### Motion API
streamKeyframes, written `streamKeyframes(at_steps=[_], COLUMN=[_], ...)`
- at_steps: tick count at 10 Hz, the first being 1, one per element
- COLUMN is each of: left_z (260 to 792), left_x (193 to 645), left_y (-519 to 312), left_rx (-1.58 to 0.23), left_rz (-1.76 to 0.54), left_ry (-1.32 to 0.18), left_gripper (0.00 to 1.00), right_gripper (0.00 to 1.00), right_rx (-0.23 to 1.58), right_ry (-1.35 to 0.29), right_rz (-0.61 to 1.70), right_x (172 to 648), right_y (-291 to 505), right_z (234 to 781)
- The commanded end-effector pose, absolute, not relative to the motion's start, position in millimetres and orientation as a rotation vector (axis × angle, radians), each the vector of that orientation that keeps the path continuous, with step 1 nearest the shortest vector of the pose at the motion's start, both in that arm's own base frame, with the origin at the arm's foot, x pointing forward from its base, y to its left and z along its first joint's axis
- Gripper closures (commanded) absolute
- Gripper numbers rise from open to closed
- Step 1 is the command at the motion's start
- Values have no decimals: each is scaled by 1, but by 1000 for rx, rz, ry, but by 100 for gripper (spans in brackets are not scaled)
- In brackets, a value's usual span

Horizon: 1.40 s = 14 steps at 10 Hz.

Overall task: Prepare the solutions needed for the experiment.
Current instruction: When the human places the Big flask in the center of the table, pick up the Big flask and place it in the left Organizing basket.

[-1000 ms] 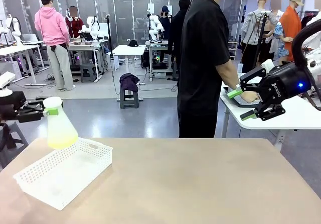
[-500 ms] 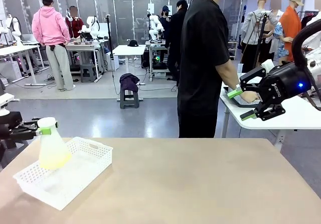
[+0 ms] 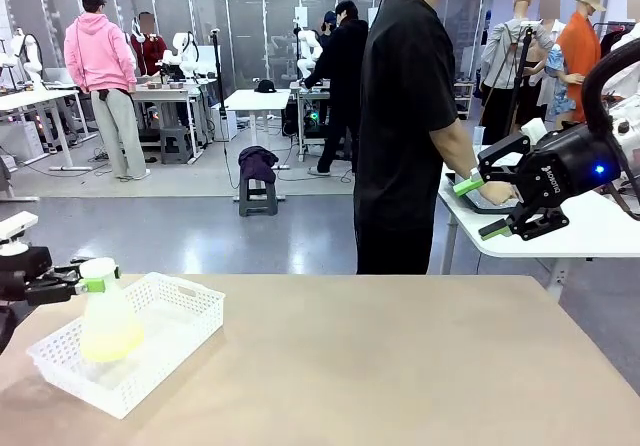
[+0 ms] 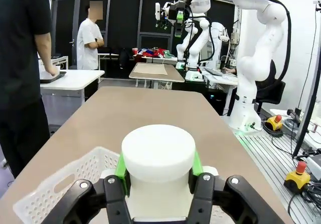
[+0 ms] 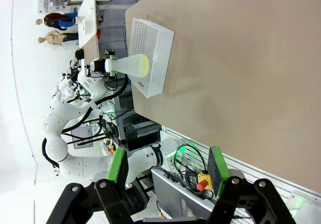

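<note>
Flask: frosted-white conical flask (image 3: 108,324) with a round white cap, upright inside the white plastic lattice basket (image 3: 175,328), at eight o'clock on the smooth tan table (image 3: 400,366).
Solutions: pale yellow translucent liquid (image 3: 110,342), a shallow layer glowing through the flask's wide base.
Left gripper: left gripper (image 4: 156,180) clamped tight on the flask's neck, green pads hugging it.
Right gripper: right gripper (image 3: 481,207) at three o'clock, jaws spread wide, empty.
Hard to see: flask's base mostly hidden behind the cap in the left wrist view.
</note>
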<state>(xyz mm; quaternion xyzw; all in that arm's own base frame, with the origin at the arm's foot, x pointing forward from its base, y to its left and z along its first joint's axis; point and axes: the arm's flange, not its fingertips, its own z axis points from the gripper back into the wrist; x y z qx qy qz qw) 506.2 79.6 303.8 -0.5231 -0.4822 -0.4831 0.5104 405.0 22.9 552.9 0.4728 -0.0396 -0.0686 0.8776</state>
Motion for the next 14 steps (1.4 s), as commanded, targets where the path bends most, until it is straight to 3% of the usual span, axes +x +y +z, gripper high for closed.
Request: streamKeyframes(at_steps=[1, 8, 9, 13, 14], left_z=[298, 277, 275, 277, 279], left_x=[510, 507, 506, 500, 498], left_y=[78, 82, 83, 87, 86], left_rx=[-1256, -1246, -1242, -1252, -1243], left_rz=[-1225, -1261, -1256, -1291, -1313], left_ry=[-1143, -1126, -1116, -1061, -1044], left_gripper=[100, 100, 39, 0, 0], right_gripper=[19, 19, 19, 19, 19], right_rx=[993, 993, 993, 993, 993], right_ry=[-94, -94, -94, -94, -94], right_rz=[-145, -145, -145, -145, -145], right_x=[407, 407, 407, 407, 407], right_y=[25, 25, 25, 25, 25], right_z=[554, 554, 554, 554, 554])
